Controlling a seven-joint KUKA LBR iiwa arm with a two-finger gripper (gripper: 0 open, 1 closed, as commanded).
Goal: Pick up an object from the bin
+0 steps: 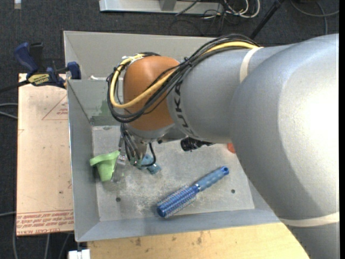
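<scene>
Green plastic piece [105, 165] on the floor of the bin [81, 144], close to its left wall and just left of the gripper [135, 159]; touching or not, hard to say. Gripper down low at the floor, under the orange wrist cover [148, 93]; wide or narrow, cannot tell. Small pale-blue bit [154, 169] just right of its tip. Blue hairbrush [191, 193] slantwise near the front wall, handle pointing up and right.
</scene>
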